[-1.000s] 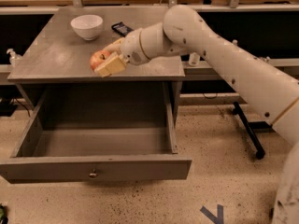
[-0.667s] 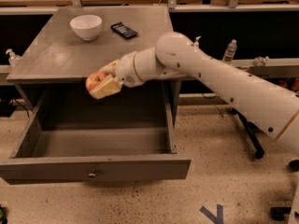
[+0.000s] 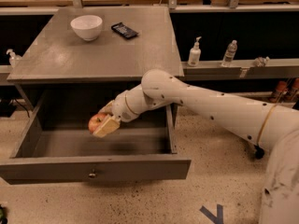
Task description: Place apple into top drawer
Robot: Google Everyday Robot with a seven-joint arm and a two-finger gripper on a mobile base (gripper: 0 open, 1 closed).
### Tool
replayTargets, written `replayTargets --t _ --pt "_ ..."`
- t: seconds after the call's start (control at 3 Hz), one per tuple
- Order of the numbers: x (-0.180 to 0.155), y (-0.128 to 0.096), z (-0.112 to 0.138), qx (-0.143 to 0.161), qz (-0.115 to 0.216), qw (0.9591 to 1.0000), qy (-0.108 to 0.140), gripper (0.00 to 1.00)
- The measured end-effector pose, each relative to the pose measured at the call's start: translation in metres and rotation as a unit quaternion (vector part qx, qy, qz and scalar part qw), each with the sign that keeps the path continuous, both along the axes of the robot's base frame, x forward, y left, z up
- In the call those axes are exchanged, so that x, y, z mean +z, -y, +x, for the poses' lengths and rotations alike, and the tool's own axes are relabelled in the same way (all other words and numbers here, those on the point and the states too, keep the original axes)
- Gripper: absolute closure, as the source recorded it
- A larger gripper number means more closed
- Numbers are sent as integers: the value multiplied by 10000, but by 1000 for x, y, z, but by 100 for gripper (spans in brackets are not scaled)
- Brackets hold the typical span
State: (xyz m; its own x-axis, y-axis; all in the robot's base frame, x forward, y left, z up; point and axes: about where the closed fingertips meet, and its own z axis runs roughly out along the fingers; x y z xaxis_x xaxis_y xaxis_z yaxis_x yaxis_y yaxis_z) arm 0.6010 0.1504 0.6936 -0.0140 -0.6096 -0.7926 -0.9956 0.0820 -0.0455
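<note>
Red-orange apple is clamped between the gripper's tan fingers, hanging inside the open top drawer. Its bare floor lies just below the fingertips, so a release should land the fruit safely inside.

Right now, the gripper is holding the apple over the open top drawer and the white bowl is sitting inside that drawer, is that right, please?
Not quite: the white bowl stands on the grey tabletop, not inside the drawer. The camera view shows it there, and the rest is right: the gripper is shut on the apple over the open top drawer.
</note>
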Motion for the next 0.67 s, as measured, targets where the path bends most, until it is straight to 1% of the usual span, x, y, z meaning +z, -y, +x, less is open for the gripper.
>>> replayTargets --t 0.33,0.67 --pt "-46 3 -7 60 -355 9992 -160 84" --pt "-72 10 -10 -117 -477 9985 -234 61"
